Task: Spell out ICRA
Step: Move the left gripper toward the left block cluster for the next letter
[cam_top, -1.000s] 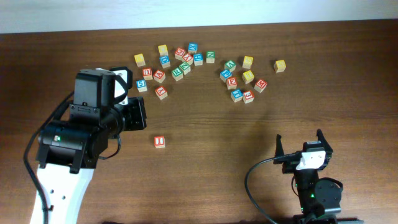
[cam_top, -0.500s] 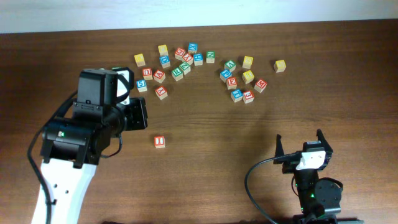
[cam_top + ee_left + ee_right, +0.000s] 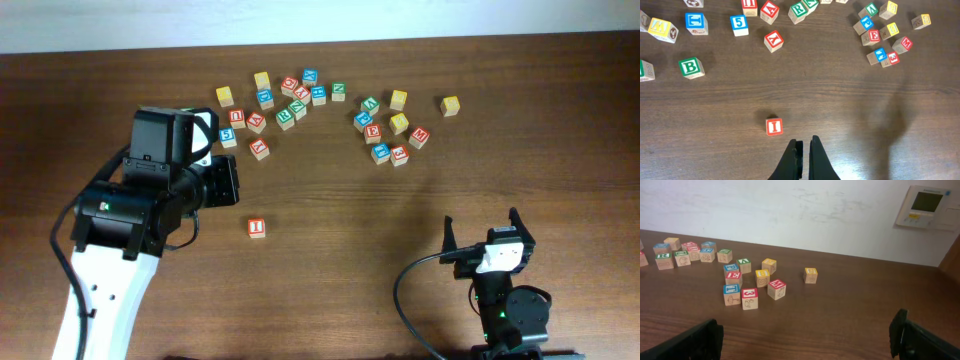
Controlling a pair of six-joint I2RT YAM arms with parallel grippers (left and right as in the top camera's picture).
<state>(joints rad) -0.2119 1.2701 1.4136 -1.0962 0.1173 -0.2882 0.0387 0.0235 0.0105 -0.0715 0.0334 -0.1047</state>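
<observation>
Wood-grain table [image 3: 350,270]: a dark brown top is being shown from edge to edge, and soft light is being reflected off it in the right wrist view.
Wall [image 3: 790,210]: a pale, scuffed surface is being shown behind the table's far edge.
Wall panel [image 3: 926,206]: a small beige control box with a greenish screen is being shown mounted at the upper right.
Left gripper [image 3: 804,143]: the fingers are being pressed together with nothing between them.
Right gripper [image 3: 482,228]: the fingers are being held wide apart and empty, near the table's front right.
Loose cubes [image 3: 385,128]: two clusters are being shown scattered along the far side.
I cube [image 3: 774,126]: red-faced, it is being shown alone on bare wood, well apart from both clusters and near the left fingertips.
A cube [image 3: 770,8]: red-faced, it is being shown in the left cluster.
R cube [image 3: 798,9]: green-faced, it is being shown near the A cube.
C cube: which yellow cube carries it cannot be told.
</observation>
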